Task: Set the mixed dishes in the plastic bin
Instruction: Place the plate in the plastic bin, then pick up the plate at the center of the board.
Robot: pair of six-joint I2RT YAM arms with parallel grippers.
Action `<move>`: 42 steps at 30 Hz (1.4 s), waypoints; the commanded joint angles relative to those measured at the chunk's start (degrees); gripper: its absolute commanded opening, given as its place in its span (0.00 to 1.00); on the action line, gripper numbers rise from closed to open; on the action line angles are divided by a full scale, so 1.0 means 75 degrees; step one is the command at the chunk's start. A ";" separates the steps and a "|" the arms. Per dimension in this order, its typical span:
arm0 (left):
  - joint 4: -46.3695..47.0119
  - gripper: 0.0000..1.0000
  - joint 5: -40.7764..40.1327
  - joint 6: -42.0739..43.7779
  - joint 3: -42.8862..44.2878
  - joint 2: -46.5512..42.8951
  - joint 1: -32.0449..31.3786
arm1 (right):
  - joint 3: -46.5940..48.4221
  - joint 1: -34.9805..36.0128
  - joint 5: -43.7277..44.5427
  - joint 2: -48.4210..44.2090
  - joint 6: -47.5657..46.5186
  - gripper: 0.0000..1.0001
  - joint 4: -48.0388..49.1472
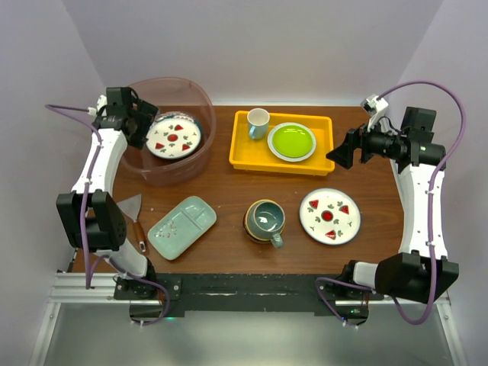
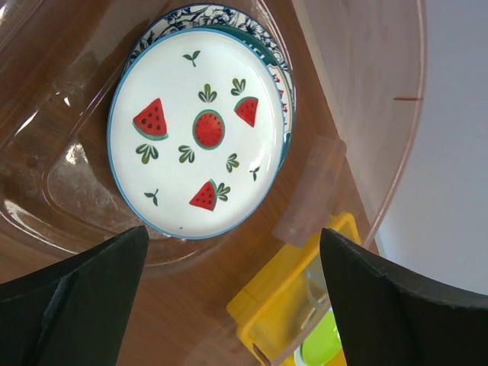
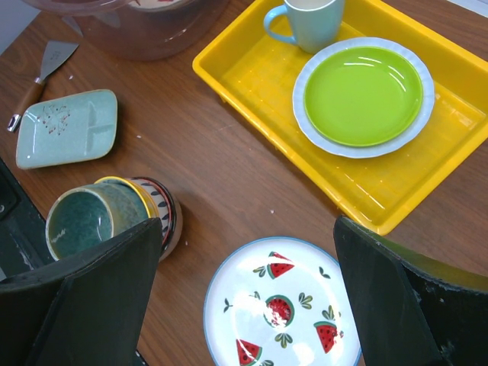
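The plastic bin (image 1: pixel 152 169) stands at the back left, and a white watermelon plate (image 1: pixel 173 137) lies in it on top of a blue floral plate (image 2: pixel 191 11). My left gripper (image 1: pixel 137 122) hangs open over the bin's left side, empty, with the watermelon plate (image 2: pixel 198 130) below its fingers. On the table lie a pale green divided tray (image 1: pixel 182 226), a teal mug (image 1: pixel 264 219) nested in stacked patterned bowls, and a second watermelon plate (image 1: pixel 329 216). My right gripper (image 3: pixel 248 223) is open and empty, raised above that plate (image 3: pixel 280 305).
A yellow tray (image 1: pixel 238 145) at the back middle holds a small cup (image 1: pixel 258 122) and a lime-green plate (image 1: pixel 291 142). A scraper with a wooden handle (image 1: pixel 131 210) lies near the left edge, beside the divided tray.
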 commanded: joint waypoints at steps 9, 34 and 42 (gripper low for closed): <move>0.0430 1.00 0.0252 0.0551 -0.0282 -0.1562 0.0072 | 0.0173 -0.0011 -0.0030 -0.0164 -0.0187 0.98 0.0054; 0.2680 1.00 0.2243 0.3269 -0.1865 -0.4047 0.0072 | 0.0173 -0.0011 0.0005 -0.0187 -0.0363 0.98 -0.0110; 0.2961 1.00 0.2971 0.3762 -0.2040 -0.4293 0.0072 | 0.0173 -0.0011 0.0122 -0.0199 -0.0597 0.98 -0.0285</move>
